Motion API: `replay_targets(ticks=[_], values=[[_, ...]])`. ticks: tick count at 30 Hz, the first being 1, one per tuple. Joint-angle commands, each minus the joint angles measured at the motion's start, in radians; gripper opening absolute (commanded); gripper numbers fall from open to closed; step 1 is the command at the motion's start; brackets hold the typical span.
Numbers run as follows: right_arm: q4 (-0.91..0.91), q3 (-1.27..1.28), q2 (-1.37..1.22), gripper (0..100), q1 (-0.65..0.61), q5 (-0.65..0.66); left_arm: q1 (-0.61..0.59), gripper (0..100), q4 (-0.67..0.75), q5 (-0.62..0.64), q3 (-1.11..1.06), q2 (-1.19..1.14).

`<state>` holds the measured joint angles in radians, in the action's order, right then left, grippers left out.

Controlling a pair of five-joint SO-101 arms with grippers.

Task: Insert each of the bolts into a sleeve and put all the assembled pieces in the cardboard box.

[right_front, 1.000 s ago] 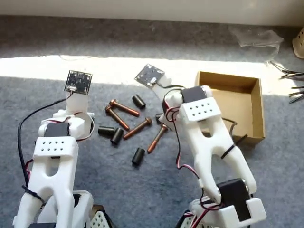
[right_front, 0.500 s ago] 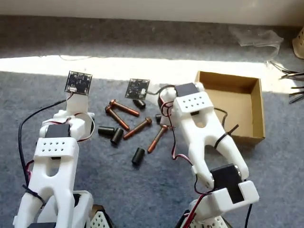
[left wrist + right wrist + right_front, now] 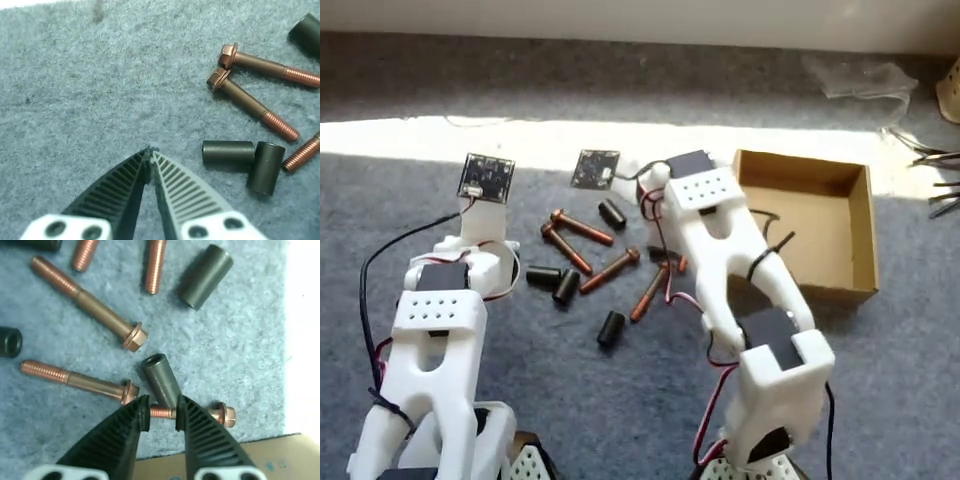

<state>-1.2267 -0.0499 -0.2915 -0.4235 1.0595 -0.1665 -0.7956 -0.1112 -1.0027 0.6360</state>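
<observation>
grey carpet [image 3: 620, 400]; clear plastic bag [image 3: 850, 75] at far right.

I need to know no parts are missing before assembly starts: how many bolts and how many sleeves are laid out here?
Bolts: 5
Sleeves: 5
Total: 10

Nothing legible; the blue marks [image 3: 272, 465] on the cardboard box [image 3: 287, 452] cannot be read.
</observation>
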Motion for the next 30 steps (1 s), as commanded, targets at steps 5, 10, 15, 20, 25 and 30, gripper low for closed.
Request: replay_targets(ticks=[5, 10, 15, 20, 25, 30], values=[[-0.016, -0.117, -0.041, 14.2, -0.005, 0.032, 0.015, 0, 0.018, 0.003, 0.008, 0.001], [-0.016, -0.116, -0.042, 14.2, -0.005, 0.112, 0.015, 0, 0.018, 0.002, 0.008, 0.001], [-0.018, -0.114, -0.044, 14.2, -0.005, 0.115, 0.015, 0, 0.018, 0.000, 0.008, 0.001], [-0.030, -0.064, -0.042, 14.2, -0.005, 0.150, 0.015, 0, 0.018, 0.000, 0.008, 0.001], [-0.030, -0.035, -0.042, 14.2, -0.001, 0.195, 0.015, 0, 0.018, 0.000, 0.008, 0.001], [-0.025, -0.035, -0.042, 14.2, 0.010, 0.196, 0.015, 0, 0.020, 0.000, 0.008, 0.001]])
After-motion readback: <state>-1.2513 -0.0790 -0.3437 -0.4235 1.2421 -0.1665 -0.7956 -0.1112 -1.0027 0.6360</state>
